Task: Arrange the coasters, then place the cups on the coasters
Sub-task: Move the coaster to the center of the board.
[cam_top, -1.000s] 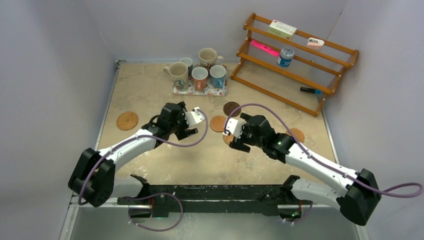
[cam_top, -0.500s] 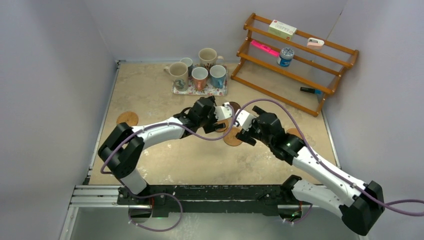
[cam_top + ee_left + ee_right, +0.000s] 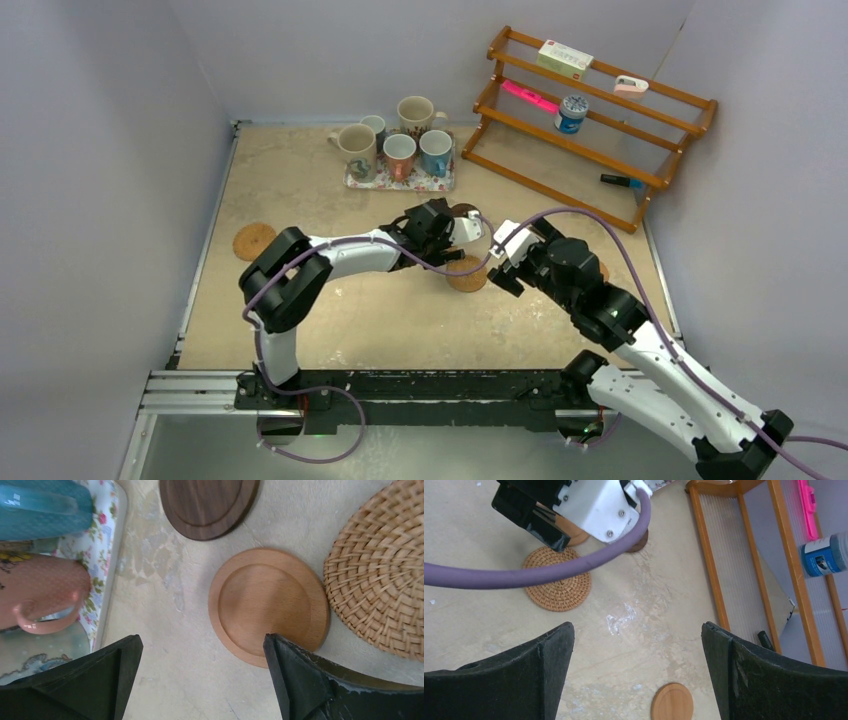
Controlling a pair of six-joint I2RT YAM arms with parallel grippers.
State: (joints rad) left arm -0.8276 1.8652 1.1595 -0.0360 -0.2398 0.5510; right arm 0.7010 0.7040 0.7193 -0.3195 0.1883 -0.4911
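So, the left gripper [image 3: 200,640] is spread wide with nothing in it, hovering right over the smooth tan coaster [image 3: 270,605]. The dark brown coaster [image 3: 207,505] lies just beyond that one, and a woven coaster [image 3: 380,575] sits just beside it. The right gripper [image 3: 638,630] is also wide open and empty, above bare table [image 3: 634,580]. All five cups [image 3: 399,155] stand on the floral tray [image 3: 352,181] at the back.

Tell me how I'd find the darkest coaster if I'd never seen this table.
Start at the floral tray of mugs at the back of the table. In front of its right end, three coasters lie close together. The dark coaster is nearest the tray: smooth dark brown wood, unlike the light orange wooden coaster and the woven coaster nearby.
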